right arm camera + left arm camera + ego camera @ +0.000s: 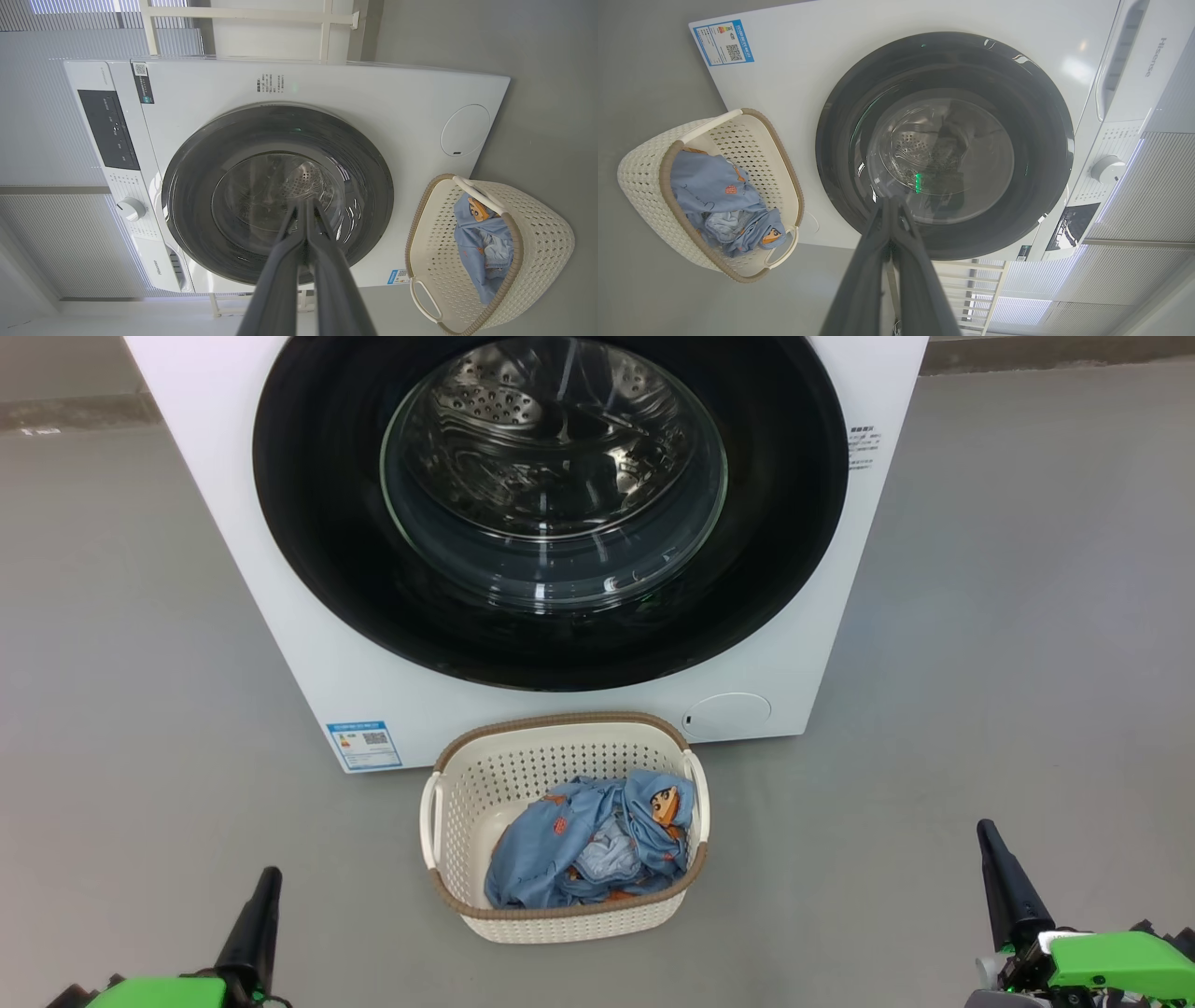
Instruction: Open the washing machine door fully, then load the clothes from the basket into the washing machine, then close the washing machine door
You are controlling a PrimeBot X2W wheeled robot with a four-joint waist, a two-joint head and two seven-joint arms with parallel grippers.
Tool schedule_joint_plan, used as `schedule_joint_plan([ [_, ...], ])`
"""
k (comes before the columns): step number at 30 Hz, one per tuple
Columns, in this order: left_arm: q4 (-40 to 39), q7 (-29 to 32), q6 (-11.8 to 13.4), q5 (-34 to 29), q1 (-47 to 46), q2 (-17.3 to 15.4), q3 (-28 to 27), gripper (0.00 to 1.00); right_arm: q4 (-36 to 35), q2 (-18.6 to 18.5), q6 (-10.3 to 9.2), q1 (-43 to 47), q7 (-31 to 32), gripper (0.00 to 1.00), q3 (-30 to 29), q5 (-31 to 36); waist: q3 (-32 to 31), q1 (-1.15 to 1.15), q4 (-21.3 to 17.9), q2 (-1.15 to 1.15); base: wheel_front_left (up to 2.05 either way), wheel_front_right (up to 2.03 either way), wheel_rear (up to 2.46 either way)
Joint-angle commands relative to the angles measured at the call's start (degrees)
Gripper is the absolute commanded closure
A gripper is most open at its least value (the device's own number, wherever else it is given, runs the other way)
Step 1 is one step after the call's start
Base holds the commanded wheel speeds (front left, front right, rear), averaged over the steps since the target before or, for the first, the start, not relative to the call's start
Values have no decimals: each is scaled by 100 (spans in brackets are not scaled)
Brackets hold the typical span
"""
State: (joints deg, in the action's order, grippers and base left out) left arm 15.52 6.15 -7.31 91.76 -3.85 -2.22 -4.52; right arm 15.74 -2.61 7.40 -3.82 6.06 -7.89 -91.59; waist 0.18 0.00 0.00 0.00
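Door (pixel 551 476) shut, clothes (pixel 597 845) heaped in the basket (pixel 560 919) before the washer (pixel 233 523). Left claw (pixel 269 882) and right claw (pixel 987 833) (2 low corners) pinched together.

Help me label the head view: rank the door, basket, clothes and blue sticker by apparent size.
Largest to smallest:
1. door
2. basket, even though it sits nearer the camera
3. clothes
4. sticker
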Motion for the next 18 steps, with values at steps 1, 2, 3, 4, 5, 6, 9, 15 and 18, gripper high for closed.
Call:
schedule_joint_plan([
  [1, -148, 38, -18, 35, -234, -66, -205, 100, -171, -27, 9, -237, 43, 100, 138, -58, 0, 0, 0, 0, 0, 0, 0],
  [2, 17, -3, 0, -2, 7, 2, 4, 0, 18, 2, 0, 4, -4, 0, 0, 3, 0, 0, 0, 0, 0, 0, 0],
  [3, 61, -3, 0, -3, 29, 13, 13, 0, 68, 9, 0, 27, -9, 0, -1, 3, 0, 0, 0, 0, 0, 0, 0],
  [4, 136, -3, 1, -3, 69, 36, 18, 0, 141, 27, 0, 67, -9, 0, -1, 3, 1, 0, 0, 0, 0, 0, 0],
  [5, 194, -4, 1, -4, 123, 66, 26, 0, 208, 49, 0, 115, -10, 0, -1, 3, 1, 0, 0, 0, 0, 0, 0],
  [6, 206, -8, 1, -5, 136, 78, 26, 0, 226, 55, 0, 123, -14, 0, 2, 8, 3, 0, 0, 0, 0, 0, 0],
  [9, 187, -25, 1, -16, 108, 74, 27, 0, 206, 44, 0, 87, -26, 0, 11, 27, 7, 1, 0, 0, 0, 0, 0],
  [15, 131, -131, 0, -135, 48, 24, 93, 0, 153, -27, 1, -4, -119, 0, 89, 159, -11, 7, -5, 0, 0, 0, 0],
  [18, 103, -197, -1, -226, 17, -16, 150, 0, 134, -85, 1, -52, -189, 0, 151, 265, -2, 1, -9, 0, 0, 0, 0],
])
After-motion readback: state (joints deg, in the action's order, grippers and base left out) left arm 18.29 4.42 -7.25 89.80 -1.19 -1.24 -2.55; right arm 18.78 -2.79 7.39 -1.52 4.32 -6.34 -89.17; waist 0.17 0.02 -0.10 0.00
